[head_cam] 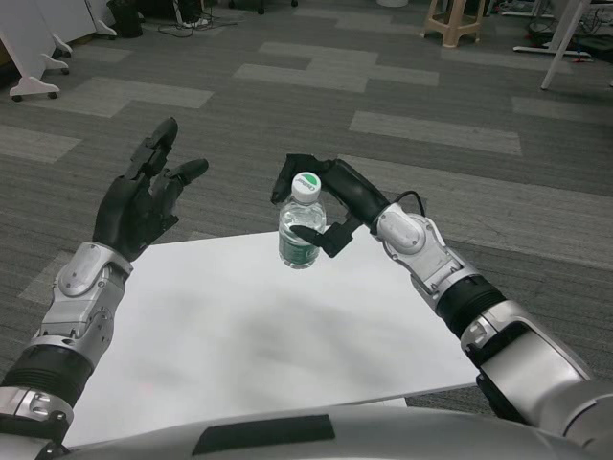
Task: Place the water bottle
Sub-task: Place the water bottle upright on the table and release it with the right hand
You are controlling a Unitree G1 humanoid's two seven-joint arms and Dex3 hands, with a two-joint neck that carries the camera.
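Observation:
A small clear water bottle (301,230) with a white cap and a green label stands upright over the far edge of the white table (239,335). My right hand (330,199) grips it, with fingers curled behind the neck and the thumb across the label in front. I cannot tell whether its base touches the tabletop or hangs just above it. My left hand (144,196) is raised above the table's far left corner, fingers spread, holding nothing, well apart from the bottle.
Grey carpet floor lies beyond the table. A wooden stool (454,19) and white furniture legs (34,72) stand far back, out of reach.

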